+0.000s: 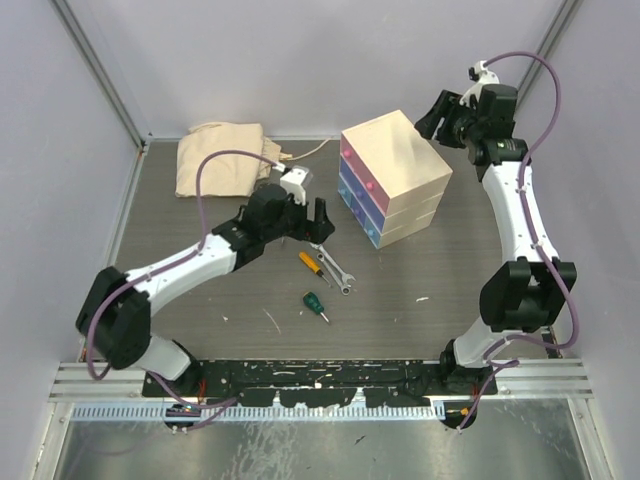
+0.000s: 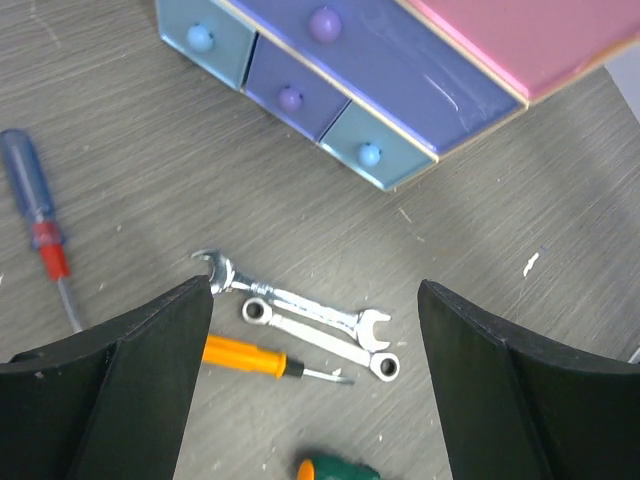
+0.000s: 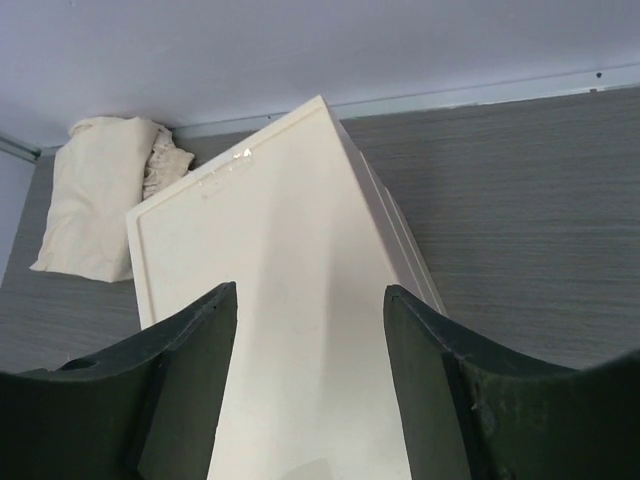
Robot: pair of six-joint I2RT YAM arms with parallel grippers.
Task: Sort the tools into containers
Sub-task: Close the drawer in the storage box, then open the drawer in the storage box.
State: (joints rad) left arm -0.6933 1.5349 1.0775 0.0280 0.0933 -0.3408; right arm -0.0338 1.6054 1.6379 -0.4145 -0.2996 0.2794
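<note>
Two silver spanners and orange-handled screwdriver lie side by side near chest, long axes roughly parallel to its drawer fronts. Left gripper hangs over them, jaws spread, empty. Right gripper above chest top, jaws spread, empty.

The left arm reaches out low from its base. Its elbow lies well behind and to the left of the left pincer, and the white forearm runs nearly level up to the dark wrist just behind it. This pincer points mostly to the right, tipped partly down, its black fingers spread wide apart.

The right arm stands taller. Its elbow sits well behind the right pincer, near the base, and the long white forearm climbs forward to a wrist just right of that pincer. The right pincer tips down and to the left, with its dark fingers also held wide apart.
</note>
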